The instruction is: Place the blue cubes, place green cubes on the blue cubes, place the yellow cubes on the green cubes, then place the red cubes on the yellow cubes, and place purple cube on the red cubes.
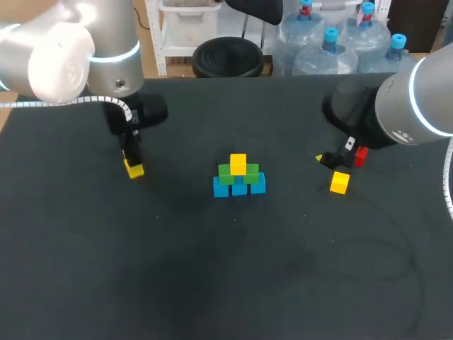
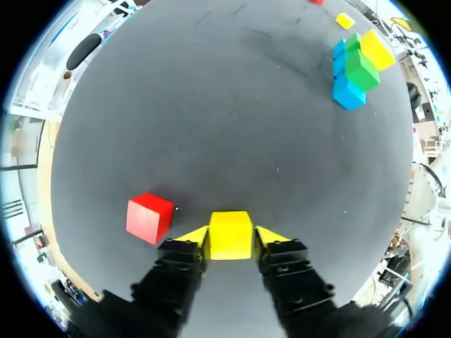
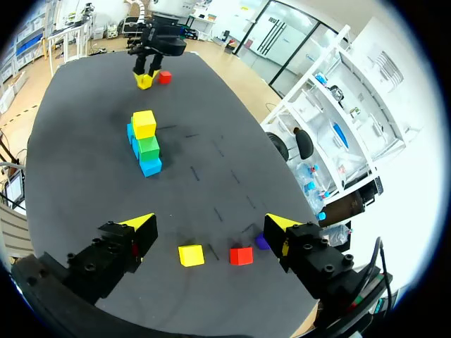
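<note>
Clamped between the yellow-tipped fingers of the left pincer [image 2: 230, 238] is a small yellow cube [image 2: 230, 231]. Both tips press against its sides, so this pincer grips it. Whether the cube rests on the black table [image 1: 212, 283] or is lifted off it, I cannot tell. A red cube [image 2: 149, 217] lies just beside the outer face of one finger, not touching it. Well ahead of this pincer stands the stack [image 1: 239, 177]: three blue cubes [image 1: 221, 188] in a row on the table, two green cubes [image 1: 226, 172] on top of them, and a single yellow top cube [image 1: 238, 163] resting on the greens.

The right pincer [image 3: 210, 227] hangs with its fingers spread wide and nothing between them. Under it, slightly ahead, lie a loose yellow cube [image 3: 190, 255], a second red cube [image 3: 241, 255] just beside that, and a small purple cube [image 3: 262, 241] just past the red one. All three sit on the table, well apart from the stack.

By my reading, the blue and green layers are done and the yellow layer has only begun. What is left is the gripped yellow piece and the loose one, then both reds, neither of which is on the stack yet, and the purple piece last of all. That puts the task roughly at its midpoint.
</note>
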Action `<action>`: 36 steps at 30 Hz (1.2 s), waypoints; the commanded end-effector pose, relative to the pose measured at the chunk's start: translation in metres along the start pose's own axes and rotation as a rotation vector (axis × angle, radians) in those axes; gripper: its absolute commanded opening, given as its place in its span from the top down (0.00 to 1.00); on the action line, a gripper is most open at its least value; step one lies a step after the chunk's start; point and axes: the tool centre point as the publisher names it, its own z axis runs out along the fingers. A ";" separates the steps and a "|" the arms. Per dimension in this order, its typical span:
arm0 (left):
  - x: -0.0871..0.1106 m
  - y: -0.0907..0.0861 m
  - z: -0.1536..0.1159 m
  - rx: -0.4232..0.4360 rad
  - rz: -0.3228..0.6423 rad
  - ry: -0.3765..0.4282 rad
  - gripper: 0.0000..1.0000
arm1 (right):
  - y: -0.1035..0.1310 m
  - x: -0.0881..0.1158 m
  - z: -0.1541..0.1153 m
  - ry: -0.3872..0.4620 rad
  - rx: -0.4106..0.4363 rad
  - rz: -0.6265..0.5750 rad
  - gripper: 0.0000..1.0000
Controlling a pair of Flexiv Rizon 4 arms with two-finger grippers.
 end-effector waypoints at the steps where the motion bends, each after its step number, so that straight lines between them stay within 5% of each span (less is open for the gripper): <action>1: -0.002 -0.003 -0.009 0.004 0.014 0.010 1.00 | 0.002 0.002 0.001 -0.007 0.010 0.002 0.00; 17: -0.048 -0.055 -0.091 0.011 0.253 0.030 1.00 | 0.002 0.002 0.001 -0.007 0.010 0.002 0.00; 36: -0.112 -0.108 -0.103 0.005 0.393 0.026 1.00 | 0.002 0.002 0.001 -0.007 0.010 0.002 0.00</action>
